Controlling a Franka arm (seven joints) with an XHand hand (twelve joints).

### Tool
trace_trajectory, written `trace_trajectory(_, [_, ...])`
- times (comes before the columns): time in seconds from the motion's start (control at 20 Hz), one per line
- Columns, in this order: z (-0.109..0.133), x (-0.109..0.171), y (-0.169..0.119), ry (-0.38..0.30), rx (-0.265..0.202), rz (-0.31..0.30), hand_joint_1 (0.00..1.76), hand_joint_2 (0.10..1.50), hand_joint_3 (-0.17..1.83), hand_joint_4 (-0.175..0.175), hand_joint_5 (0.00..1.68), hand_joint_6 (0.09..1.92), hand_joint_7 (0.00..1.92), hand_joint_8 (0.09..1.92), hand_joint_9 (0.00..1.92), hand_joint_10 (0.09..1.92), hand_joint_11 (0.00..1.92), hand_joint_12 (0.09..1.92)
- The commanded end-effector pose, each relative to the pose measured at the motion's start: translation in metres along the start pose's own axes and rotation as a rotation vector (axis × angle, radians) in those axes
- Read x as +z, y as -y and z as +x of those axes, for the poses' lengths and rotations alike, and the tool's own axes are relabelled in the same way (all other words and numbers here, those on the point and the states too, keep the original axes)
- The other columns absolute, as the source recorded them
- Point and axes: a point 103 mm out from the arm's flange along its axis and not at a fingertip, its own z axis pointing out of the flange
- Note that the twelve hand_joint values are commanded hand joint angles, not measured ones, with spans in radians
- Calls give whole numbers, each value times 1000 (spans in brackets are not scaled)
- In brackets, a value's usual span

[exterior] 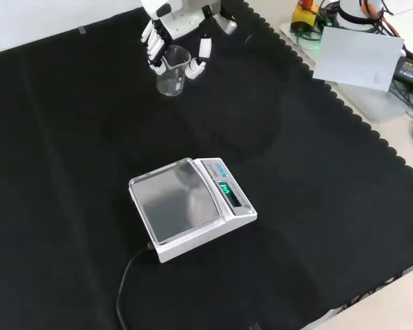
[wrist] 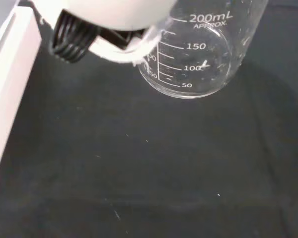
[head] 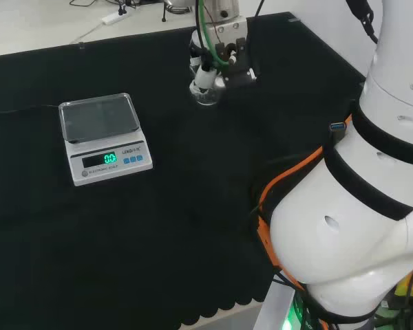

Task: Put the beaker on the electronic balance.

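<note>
A clear glass beaker (exterior: 171, 75) with printed volume marks is held in the air above the black cloth at the far end of the bench; it looks empty (wrist: 198, 59). The black and white hand (exterior: 172, 24) reaches down over it, fingers (exterior: 153, 49) curled along one side and the thumb (exterior: 201, 55) along the other, closed round the glass. In the head view the hand (head: 224, 51) hangs above the beaker (head: 206, 96). The white electronic balance (exterior: 186, 206) with a grey pan and a lit green display sits apart, mid-cloth; in the head view the balance (head: 103, 134) is left of the beaker.
A black cable (exterior: 127, 275) runs from the balance toward the front view's lower edge. The arm's white links (head: 358, 206) stand at the head view's right. A white box (exterior: 358, 55) and cables lie off the cloth at the front view's upper right.
</note>
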Motion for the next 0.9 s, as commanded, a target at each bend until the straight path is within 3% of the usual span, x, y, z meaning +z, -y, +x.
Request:
trace_trajectory(0.05, [19,-11,-4,11,-32,-11,1132,564,688,-33,642,1032,792,696,968,629,647,1287])
trace_trajectory(0.9, [120,-39,-27,39,-130,-35,1140,561,700,-37,656,1034,809,690,999,611,664,1277])
